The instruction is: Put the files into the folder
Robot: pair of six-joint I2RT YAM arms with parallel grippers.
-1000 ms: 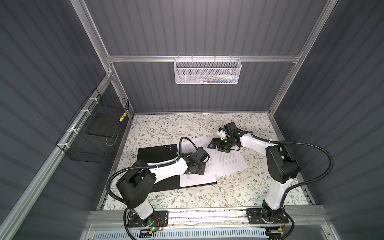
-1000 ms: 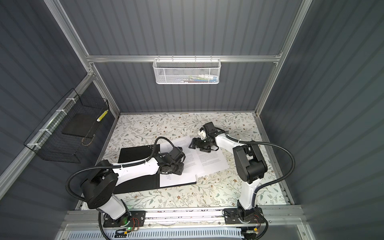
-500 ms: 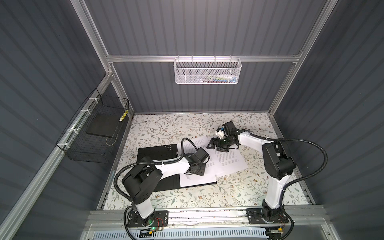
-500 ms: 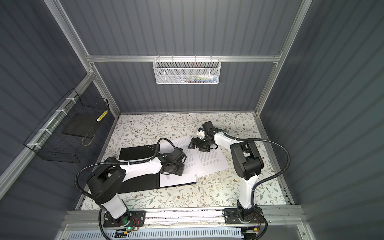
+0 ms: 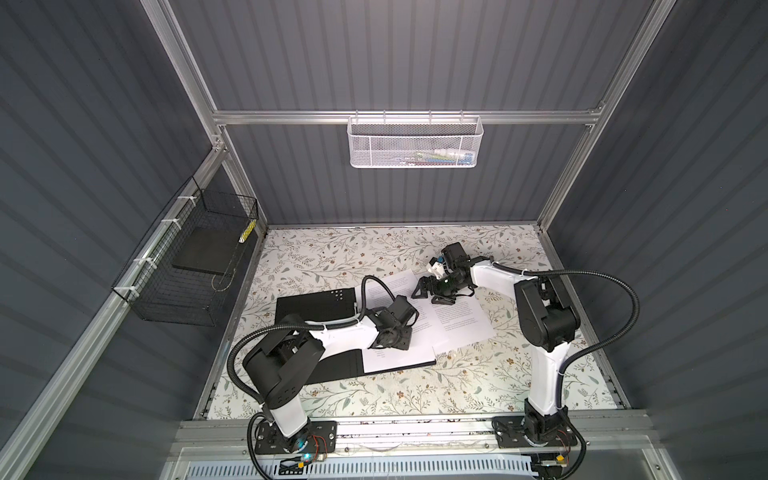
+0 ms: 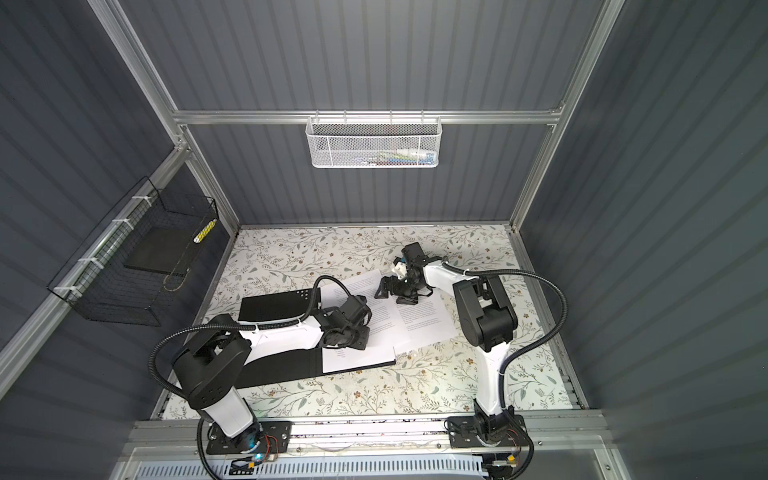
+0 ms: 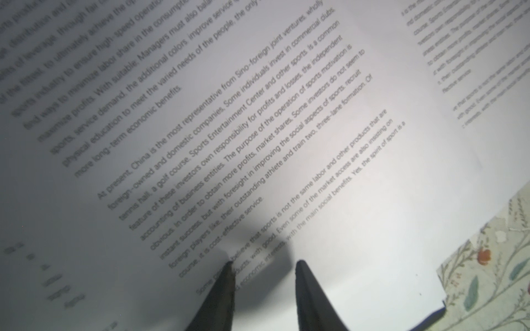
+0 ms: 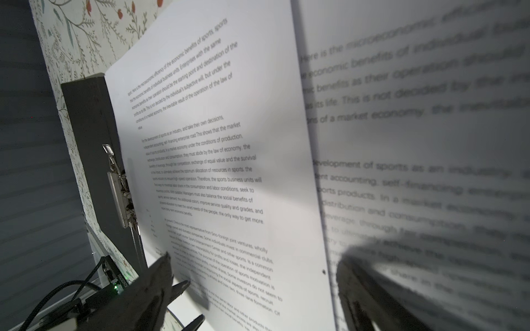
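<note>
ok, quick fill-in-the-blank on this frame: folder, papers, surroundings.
1. The folder lies ___ on the table, black inside up.
2. The files are printed sheets of ___ paper.
3. The table's surface has a ___ pattern.
4. The white mesh basket hangs on the ___ wall.
Missing words: open; white; floral; back.

The files (image 5: 461,320) are seen as matt white paper. The folder (image 5: 316,305) is shown matt black inside, its clip (image 8: 117,195) of glossy metal.
</note>
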